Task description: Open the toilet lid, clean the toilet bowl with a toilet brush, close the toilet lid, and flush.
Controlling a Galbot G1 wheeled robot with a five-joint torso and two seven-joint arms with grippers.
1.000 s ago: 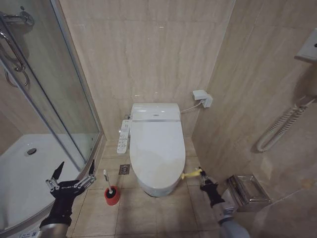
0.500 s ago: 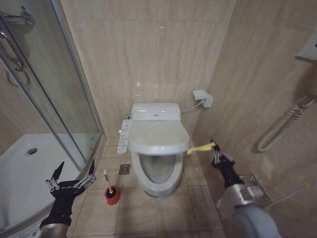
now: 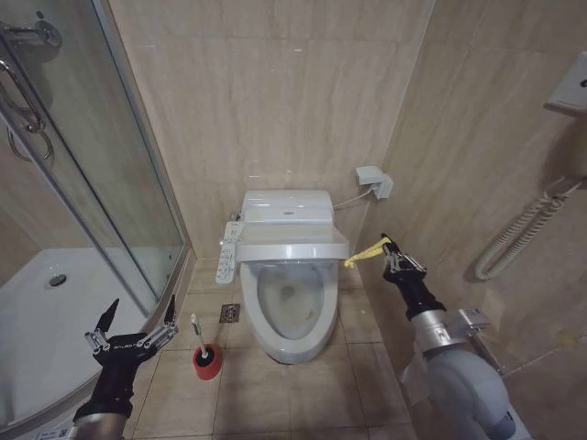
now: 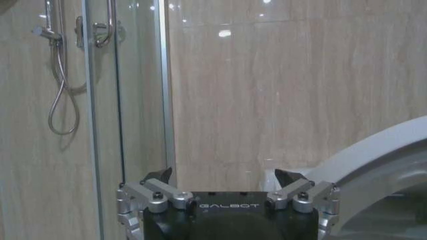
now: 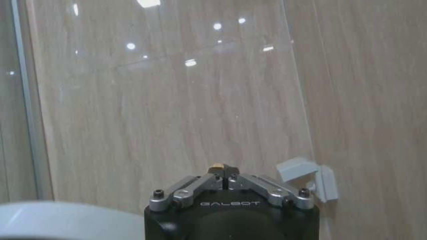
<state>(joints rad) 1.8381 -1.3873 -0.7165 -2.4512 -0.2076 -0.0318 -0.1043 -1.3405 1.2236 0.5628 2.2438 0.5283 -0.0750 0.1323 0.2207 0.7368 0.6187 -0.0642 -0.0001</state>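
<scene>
The toilet lid (image 3: 292,245) is raised partway, its underside turned toward the open toilet bowl (image 3: 290,316). A yellow strap (image 3: 366,251) runs from the lid's right edge to my right gripper (image 3: 388,245), which is shut on it beside the right wall. The right wrist view shows the shut right gripper (image 5: 223,170) with a yellow tip between the fingers and the lid (image 5: 60,220) close by. The toilet brush (image 3: 196,332) stands in its red holder (image 3: 207,363) on the floor left of the bowl. My left gripper (image 3: 140,309) hangs open by the shower edge, left of the brush.
A glass shower door (image 3: 101,174) and white shower tray (image 3: 46,321) fill the left side. The side control panel (image 3: 228,252) sits left of the toilet. A wall socket (image 3: 374,180) and a metal paper holder (image 3: 472,321) are on the right wall. Tiled floor lies in front.
The lid has gone from shut over the bowl to raised partway. My right gripper has climbed and moved back along the right wall with the strap. The left arm has not moved.
</scene>
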